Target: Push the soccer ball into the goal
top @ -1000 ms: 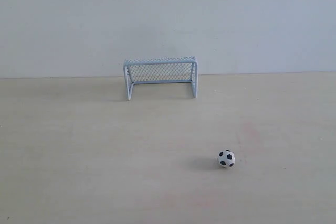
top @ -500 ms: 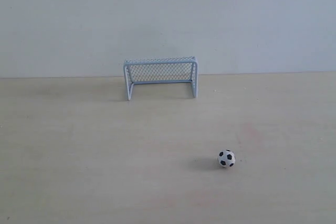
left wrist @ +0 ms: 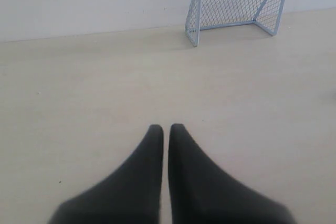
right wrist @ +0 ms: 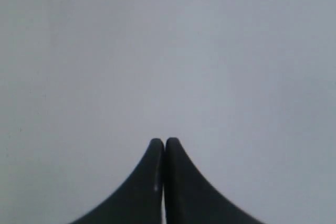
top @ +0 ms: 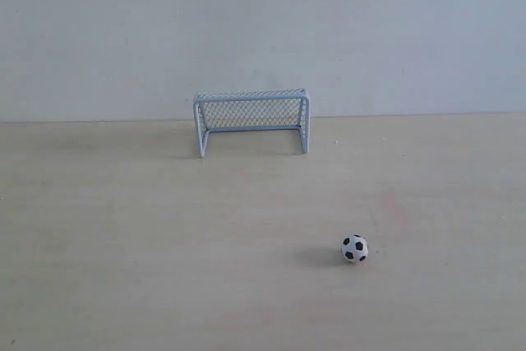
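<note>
Pale wooden table (top: 123, 244), plain white wall (top: 263, 22) behind. Goal (top: 251, 120) sits upper centre against the wall, mouth toward the camera. Soccer ball (top: 354, 248) is lower right, well apart from it. Left gripper (left wrist: 166, 128) is nearly closed and empty; right gripper (right wrist: 164, 141) is pressed together and empty (sees only blank grey). Best contact is probably the ball's lower-right side, pushing up-left. Nothing lies between ball and goal.

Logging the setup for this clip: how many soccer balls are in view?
1. The soccer ball sits on the table in the exterior view, nearer the camera than the goal and to its right. No other is visible.
</note>
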Available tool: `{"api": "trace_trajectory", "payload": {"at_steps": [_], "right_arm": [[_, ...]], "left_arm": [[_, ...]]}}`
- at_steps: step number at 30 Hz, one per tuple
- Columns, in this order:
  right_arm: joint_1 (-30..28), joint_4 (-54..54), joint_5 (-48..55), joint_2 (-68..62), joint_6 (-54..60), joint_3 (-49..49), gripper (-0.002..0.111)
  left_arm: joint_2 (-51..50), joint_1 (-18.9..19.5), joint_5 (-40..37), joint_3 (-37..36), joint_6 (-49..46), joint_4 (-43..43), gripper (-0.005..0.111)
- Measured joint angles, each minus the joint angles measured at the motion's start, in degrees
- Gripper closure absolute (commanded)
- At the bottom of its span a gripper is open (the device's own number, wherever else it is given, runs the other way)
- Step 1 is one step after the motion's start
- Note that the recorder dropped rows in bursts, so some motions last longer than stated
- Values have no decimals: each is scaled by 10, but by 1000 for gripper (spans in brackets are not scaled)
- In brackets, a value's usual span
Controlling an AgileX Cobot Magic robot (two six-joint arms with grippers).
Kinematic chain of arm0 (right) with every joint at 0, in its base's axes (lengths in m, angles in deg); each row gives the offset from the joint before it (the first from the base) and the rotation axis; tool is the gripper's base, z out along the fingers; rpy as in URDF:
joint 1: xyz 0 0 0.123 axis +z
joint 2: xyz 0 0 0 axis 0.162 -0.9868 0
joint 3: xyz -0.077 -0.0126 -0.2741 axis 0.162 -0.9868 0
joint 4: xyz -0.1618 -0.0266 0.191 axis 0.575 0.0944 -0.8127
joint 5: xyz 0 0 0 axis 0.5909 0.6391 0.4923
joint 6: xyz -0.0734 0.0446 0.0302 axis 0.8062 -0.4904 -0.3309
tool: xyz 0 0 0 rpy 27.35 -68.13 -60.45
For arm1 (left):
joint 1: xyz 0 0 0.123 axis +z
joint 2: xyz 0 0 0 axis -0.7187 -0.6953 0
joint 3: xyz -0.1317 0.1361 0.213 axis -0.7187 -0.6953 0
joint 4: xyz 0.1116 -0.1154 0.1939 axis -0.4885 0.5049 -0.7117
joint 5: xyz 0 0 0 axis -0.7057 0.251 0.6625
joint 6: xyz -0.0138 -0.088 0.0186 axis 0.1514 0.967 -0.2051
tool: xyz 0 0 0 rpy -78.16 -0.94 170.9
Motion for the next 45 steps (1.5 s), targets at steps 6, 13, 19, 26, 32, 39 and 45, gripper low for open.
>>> {"api": "trace_trajectory", "payload": {"at_steps": [6,13,19,26,32,39,45], "right_arm": [[0,-6,-25,1,-80,67,109],[0,1,205,-176,-71,348,109],[0,3,387,-373,4,535,109],[0,5,597,-561,337,614,109],[0,-14,703,-669,567,615,109],[0,-53,773,-746,681,615,109],[0,-110,824,-808,893,616,109]], "left_arm": [[0,0,0,0,0,0,102],[0,0,0,0,0,0,102],[0,0,0,0,0,0,102],[0,0,0,0,0,0,102],[0,0,0,0,0,0,102],[0,0,0,0,0,0,102],[0,0,0,0,0,0,102]]}}
